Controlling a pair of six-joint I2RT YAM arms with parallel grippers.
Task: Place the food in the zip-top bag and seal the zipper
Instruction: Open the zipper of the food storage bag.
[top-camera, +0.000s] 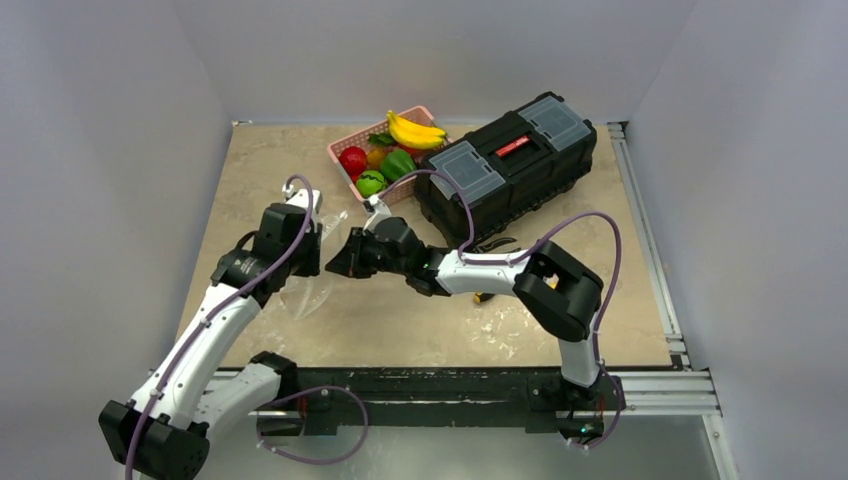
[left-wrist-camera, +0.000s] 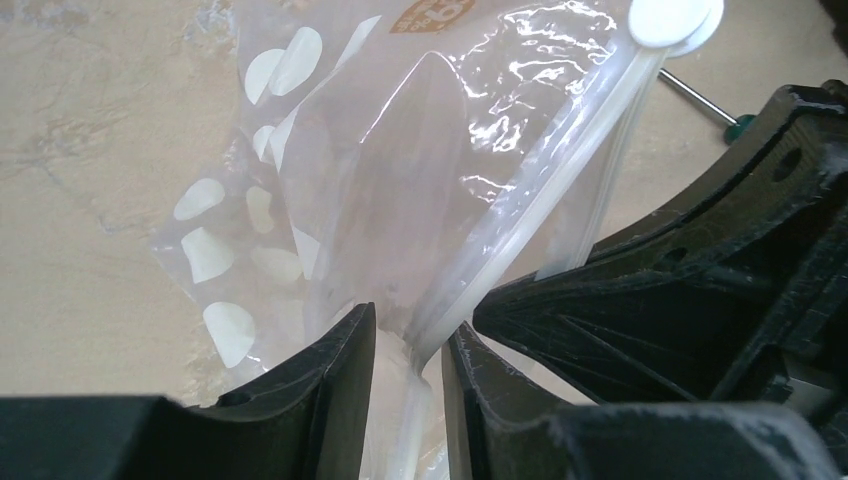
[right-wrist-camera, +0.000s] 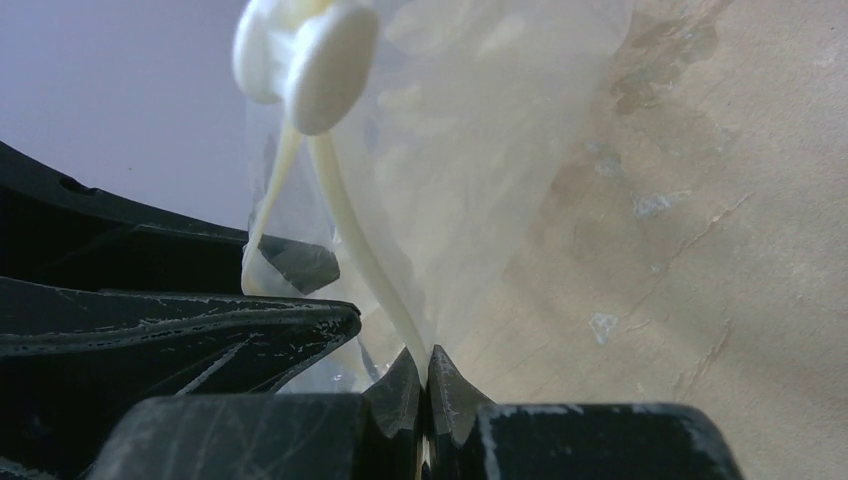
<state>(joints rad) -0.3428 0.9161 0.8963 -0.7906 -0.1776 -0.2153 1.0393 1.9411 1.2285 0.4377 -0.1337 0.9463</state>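
Note:
The clear zip-top bag (top-camera: 310, 295) hangs between my two grippers, its lower part draped on the table. My left gripper (top-camera: 318, 248) is closed to a narrow gap on one zipper (left-wrist-camera: 560, 170) strip, which kinks between the jaws (left-wrist-camera: 410, 350). My right gripper (top-camera: 337, 265) is shut tight on the other strip (right-wrist-camera: 365, 250) at the fingertips (right-wrist-camera: 427, 360). The two strips part below the white slider (right-wrist-camera: 310, 60), so the mouth gapes. White spots show on the bag (left-wrist-camera: 400, 180). The food, a banana bunch (top-camera: 415, 130), a red piece (top-camera: 352, 160) and a green piece (top-camera: 397, 163), lies apart from the bag.
The food lies in a pink basket (top-camera: 335, 152) at the back centre. A black toolbox (top-camera: 505, 165) stands right of it, close behind the right arm. A green-handled screwdriver (left-wrist-camera: 742, 122) lies on the table near the bag. White walls enclose the table.

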